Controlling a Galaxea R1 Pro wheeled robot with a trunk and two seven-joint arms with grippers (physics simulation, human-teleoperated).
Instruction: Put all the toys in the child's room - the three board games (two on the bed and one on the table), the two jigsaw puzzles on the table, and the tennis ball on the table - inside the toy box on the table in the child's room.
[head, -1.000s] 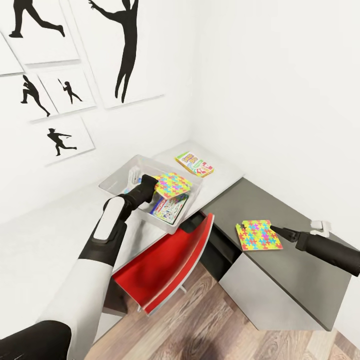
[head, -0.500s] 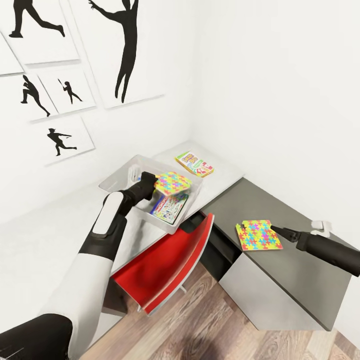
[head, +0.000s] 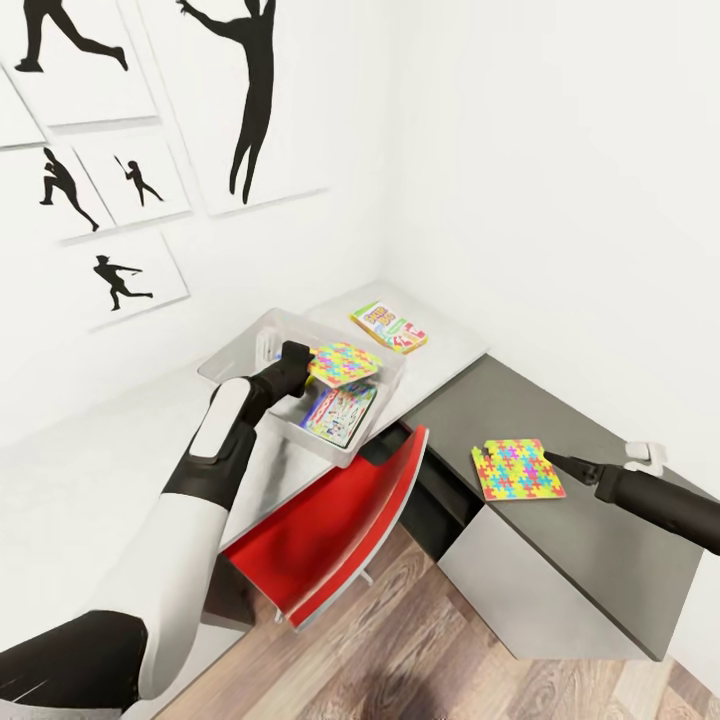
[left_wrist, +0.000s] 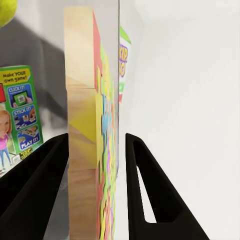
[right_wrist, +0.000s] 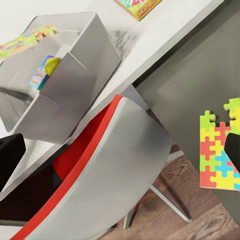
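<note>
My left gripper (head: 310, 361) is shut on one jigsaw puzzle (head: 346, 363), holding it tilted over the grey toy box (head: 233, 353) on the light grey table (head: 455, 345). In the left wrist view that jigsaw puzzle (left_wrist: 85, 120) stands edge-on between the black fingers (left_wrist: 145, 185). Inside the box lie a board game (head: 339, 413) and the tennis ball (right_wrist: 53, 64). The Skip-Bo board game (head: 389, 327) lies on the table beyond the box. A second jigsaw puzzle (head: 517, 469) lies flat on the dark grey top, with my open right gripper (head: 552, 461) at its right edge.
A red-and-white chair (head: 335, 525) is tucked under the desk between the two arms. White walls meet in the corner behind the box, with black silhouette pictures (head: 120, 280) on the left wall. A small white part of my right arm shows over the dark top.
My left gripper has carried its puzzle slightly farther over the box. The right arm has drawn back a little from the second puzzle.
</note>
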